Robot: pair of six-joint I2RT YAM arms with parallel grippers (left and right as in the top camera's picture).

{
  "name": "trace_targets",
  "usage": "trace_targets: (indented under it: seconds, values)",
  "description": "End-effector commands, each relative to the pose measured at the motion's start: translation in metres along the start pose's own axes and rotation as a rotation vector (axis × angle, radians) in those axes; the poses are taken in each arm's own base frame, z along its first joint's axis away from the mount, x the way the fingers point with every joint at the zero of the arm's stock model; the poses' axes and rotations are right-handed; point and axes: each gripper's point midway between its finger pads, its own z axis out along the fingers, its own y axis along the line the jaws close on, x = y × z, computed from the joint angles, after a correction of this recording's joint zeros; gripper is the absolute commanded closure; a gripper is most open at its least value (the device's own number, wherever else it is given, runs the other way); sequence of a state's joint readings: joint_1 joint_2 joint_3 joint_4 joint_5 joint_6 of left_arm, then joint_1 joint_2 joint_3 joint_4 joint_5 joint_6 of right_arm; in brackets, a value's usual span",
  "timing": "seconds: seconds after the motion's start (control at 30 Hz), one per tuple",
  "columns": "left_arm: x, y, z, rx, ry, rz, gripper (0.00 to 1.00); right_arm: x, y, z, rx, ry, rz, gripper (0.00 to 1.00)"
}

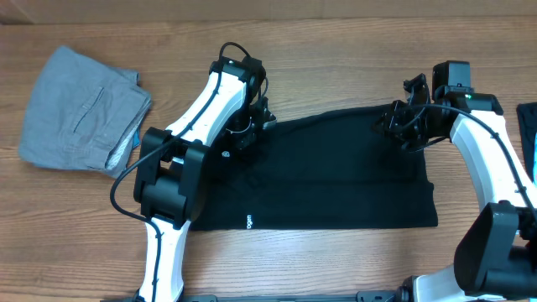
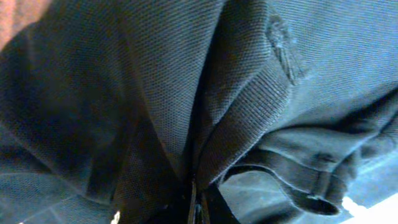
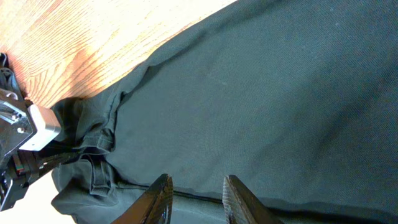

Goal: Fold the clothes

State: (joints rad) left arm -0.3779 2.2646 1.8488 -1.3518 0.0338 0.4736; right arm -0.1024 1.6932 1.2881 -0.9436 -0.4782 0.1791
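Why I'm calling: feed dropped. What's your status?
Left claw shut on black soft fabric garment. Right claw open above its far corner. Folded light grey trousers lie apart.

Grey folded trousers (image 1: 82,109) on wooden table (image 1: 336,50), far left.

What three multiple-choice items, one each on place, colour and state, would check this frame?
1. Relative to the clothes, the grey trousers lie: A on top; B apart, upper left overhead; C underneath.
2. The clothes are: A red; B black; C white.
3. The left end effector is: A open in air; B out of view; C shut on the clothes.
Answers: B, a gap separates them; B, black fabric in every view; C, the left wrist view shows fabric pinched in it.
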Motion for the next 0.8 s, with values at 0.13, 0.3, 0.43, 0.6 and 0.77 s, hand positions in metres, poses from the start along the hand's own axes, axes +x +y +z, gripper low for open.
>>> trace_targets:
  seconds: [0.13, 0.3, 0.43, 0.6, 0.77]
  values:
    - [-0.006, -0.018, -0.008, 0.112, -0.048, -0.015, 0.87, -0.008, 0.006, -0.011, 0.004, -0.041, -0.033, 0.66]
    - [-0.005, -0.019, -0.006, 0.114, -0.042, -0.016, 0.71, -0.008, 0.006, -0.011, 0.004, -0.041, -0.033, 0.66]
    - [-0.003, -0.017, -0.001, 0.102, -0.032, -0.014, 0.62, -0.008, 0.006, -0.011, 0.004, -0.041, -0.033, 0.66]
    - [-0.004, -0.014, 0.012, 0.091, -0.035, -0.014, 0.67, -0.008, 0.006, -0.011, 0.004, -0.042, -0.034, 0.66]
    - [-0.007, -0.012, 0.021, 0.082, -0.050, -0.013, 0.71, -0.008, 0.006, -0.011, 0.004, -0.042, -0.034, 0.66]
